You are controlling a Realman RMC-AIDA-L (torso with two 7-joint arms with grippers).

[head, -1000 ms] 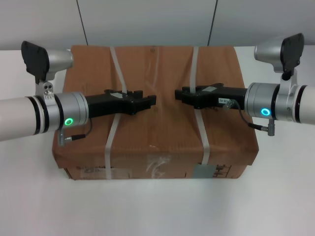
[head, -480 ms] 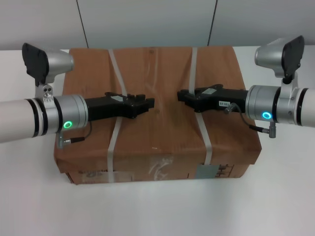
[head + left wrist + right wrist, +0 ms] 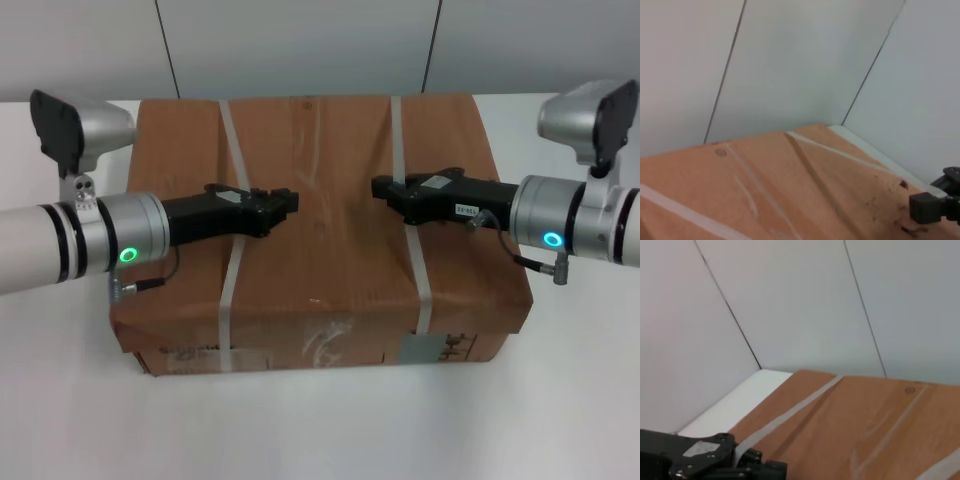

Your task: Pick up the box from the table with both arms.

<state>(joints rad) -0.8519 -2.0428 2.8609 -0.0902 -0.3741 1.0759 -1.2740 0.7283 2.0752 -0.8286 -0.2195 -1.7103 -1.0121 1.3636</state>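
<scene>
The box (image 3: 320,225) sits on the white worktop (image 3: 320,420), in the middle before me, its far edge near the grey wall (image 3: 300,45). Two white straps (image 3: 232,270) run across its brown top and down its front side, where I see black print and a grey label (image 3: 414,349). My left gripper (image 3: 285,203) is above the top of the box, near the left strap, pointing toward the centre. My right gripper (image 3: 385,188) has the right strap between its fingers and points toward the left one; the two are apart. For both, I cannot tell whether the fingers are spread or pressed together.
</scene>
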